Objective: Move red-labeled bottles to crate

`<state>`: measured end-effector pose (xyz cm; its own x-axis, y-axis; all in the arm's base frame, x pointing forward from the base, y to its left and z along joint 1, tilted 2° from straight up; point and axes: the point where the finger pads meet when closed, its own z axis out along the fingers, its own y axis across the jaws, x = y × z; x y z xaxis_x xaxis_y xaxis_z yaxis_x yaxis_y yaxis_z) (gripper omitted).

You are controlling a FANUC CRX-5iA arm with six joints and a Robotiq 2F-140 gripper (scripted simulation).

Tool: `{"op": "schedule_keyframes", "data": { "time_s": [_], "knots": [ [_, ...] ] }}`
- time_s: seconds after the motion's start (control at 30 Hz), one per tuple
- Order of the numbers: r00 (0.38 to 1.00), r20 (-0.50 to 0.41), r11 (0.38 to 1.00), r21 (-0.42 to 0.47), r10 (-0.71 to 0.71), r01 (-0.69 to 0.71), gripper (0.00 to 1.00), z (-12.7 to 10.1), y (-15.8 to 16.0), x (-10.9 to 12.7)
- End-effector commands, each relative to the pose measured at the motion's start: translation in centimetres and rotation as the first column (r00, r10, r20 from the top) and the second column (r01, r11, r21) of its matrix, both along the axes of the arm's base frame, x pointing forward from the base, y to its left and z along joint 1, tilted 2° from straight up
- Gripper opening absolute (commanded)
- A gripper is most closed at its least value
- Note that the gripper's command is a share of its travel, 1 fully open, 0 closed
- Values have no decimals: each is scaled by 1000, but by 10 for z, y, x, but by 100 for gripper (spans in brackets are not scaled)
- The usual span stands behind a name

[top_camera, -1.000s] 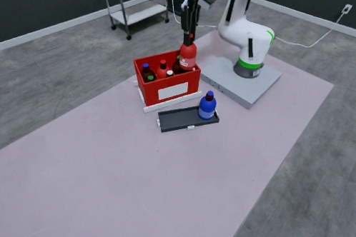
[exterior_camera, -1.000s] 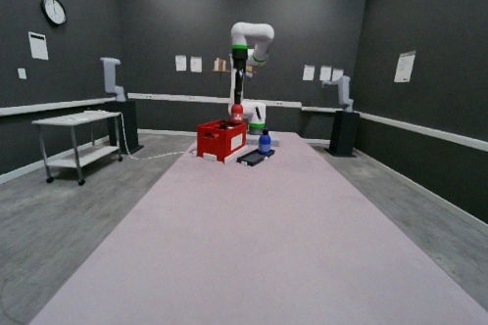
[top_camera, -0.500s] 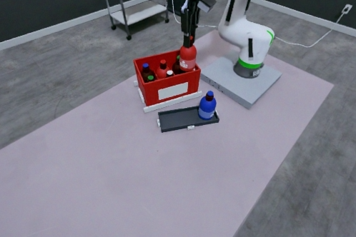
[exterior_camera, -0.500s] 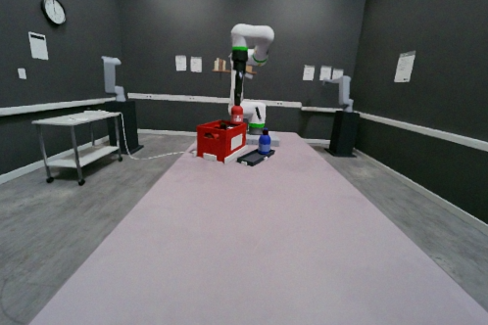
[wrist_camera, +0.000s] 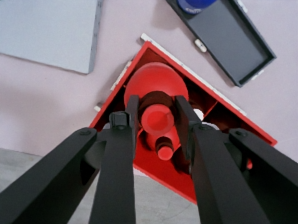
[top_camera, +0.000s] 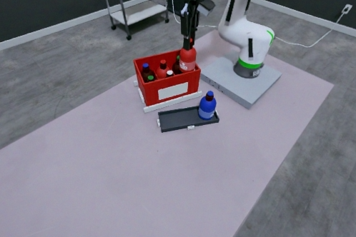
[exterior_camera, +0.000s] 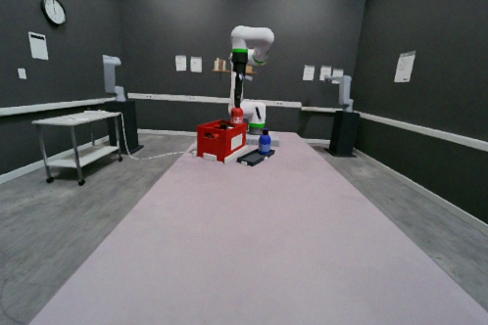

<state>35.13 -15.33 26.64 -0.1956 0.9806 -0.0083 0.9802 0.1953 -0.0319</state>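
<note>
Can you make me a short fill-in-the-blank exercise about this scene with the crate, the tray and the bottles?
1. The gripper is shut on the neck of a ____ bottle.
2. That bottle hangs over a corner slot of the red ____.
3. The only bottle standing on the dark tray is ____.
4. The blue bottle stands at the end of the tray nearer the arm's grey ____.

Missing words: red; crate; blue; base plate
</note>
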Motion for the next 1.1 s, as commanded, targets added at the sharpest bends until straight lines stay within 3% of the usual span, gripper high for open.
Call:
{"op": "schedule_keyframes", "data": {
  "time_s": [0.0,1.07],
  "knots": [
    [1000,2,1000,-1,0,0,10,-2,0,0],
    [1000,2,1000,-1,0,0,10,-33,-1,-1]
  ]
}}
